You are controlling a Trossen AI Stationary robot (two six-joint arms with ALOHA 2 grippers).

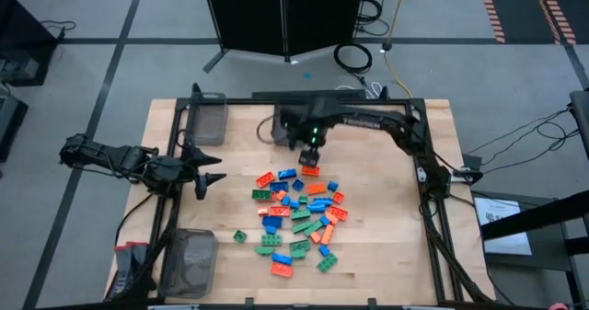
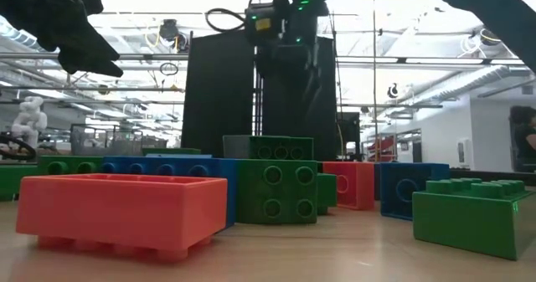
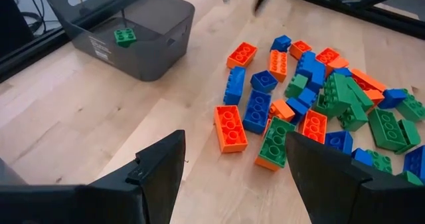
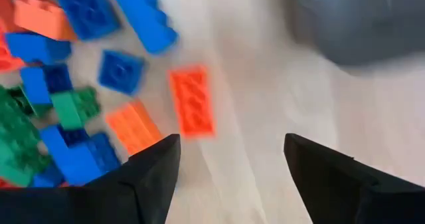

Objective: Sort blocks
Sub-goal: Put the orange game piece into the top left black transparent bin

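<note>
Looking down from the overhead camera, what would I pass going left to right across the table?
Left pincer, open → lone green block → the heap of blocks, with the right pincer open above its far edge → the table's right frame rail.

Blocks (image 1: 296, 216), bins (image 1: 208, 119) on wooden table (image 1: 386, 246)

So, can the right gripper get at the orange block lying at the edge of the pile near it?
Probably yes. The right gripper hangs open just above that orange block, which lies flat with bare table around it, clear of its neighbours.
</note>
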